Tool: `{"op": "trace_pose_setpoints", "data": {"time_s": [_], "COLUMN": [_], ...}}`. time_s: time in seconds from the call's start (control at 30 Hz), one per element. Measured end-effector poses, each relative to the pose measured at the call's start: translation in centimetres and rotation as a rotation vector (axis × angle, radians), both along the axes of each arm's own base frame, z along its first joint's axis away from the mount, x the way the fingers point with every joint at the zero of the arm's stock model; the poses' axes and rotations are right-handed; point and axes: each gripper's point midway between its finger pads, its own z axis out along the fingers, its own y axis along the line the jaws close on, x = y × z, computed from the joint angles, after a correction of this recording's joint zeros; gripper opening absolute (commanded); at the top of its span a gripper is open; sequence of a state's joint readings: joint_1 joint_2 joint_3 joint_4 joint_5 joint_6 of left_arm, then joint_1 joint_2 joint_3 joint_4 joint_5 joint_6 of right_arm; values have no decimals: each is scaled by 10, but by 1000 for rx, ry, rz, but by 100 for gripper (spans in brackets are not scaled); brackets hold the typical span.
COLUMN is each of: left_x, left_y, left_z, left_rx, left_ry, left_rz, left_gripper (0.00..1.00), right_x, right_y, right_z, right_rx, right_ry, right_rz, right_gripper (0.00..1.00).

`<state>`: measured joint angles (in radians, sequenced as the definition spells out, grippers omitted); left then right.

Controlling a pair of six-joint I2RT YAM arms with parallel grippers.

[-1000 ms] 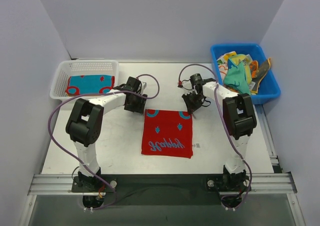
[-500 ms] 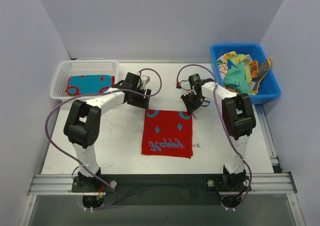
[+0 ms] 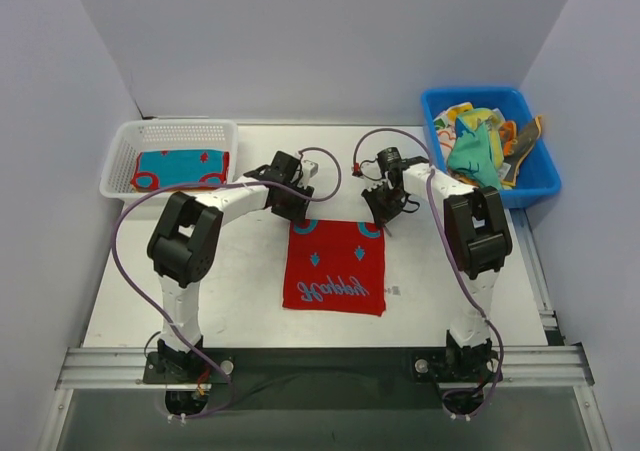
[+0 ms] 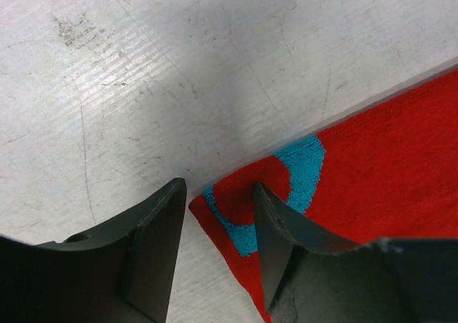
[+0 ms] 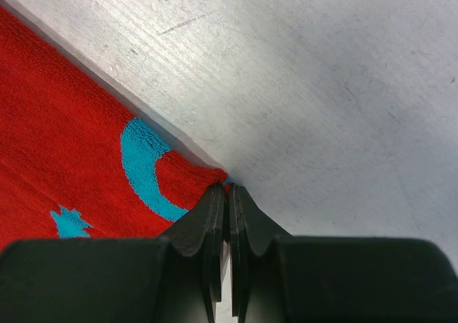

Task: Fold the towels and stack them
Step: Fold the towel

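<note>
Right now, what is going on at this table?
Two robot arms are working on a red towel lying flat on the table. The right gripper is shut on its far right corner. The left gripper stands open around the far left corner, not yet closed. A folded teal towel lies in the white basket, and more towels are heaped in the blue bin.

Two arms [image 3: 180, 243] are flanking one red towel [image 3: 335, 266], one basket [image 3: 170, 124] standing to its left, one bin [image 3: 475, 92] to its right.
</note>
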<state>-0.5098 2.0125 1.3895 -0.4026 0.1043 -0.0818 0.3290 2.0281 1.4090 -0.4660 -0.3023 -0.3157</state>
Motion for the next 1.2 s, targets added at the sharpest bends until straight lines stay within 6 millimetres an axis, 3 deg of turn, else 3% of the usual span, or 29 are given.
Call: {"op": "trace_pose_setpoints", "data": {"time_s": [0.53,0.87,1.1,1.2], "left_x": [2,4,5,4], "left_y": [5,12,10,9], "left_z": [-3,-4,-5,-5], "left_rx": [39,82,81,78], "left_ry": [-2,-9,0,3], "left_rz": [-15,-1,5,10], "left_gripper": [49,30,1,0], "right_x": [0,0,0,0], "right_y": [-1,-2,-2,-2], "right_z": [0,0,1,1], "right_rx": [-18,-17,-15,-14], "right_ry": [-14,-22,-28,-30], "right_rz": [0,-4,-4,-4], "right_gripper": [0,0,0,0]}}
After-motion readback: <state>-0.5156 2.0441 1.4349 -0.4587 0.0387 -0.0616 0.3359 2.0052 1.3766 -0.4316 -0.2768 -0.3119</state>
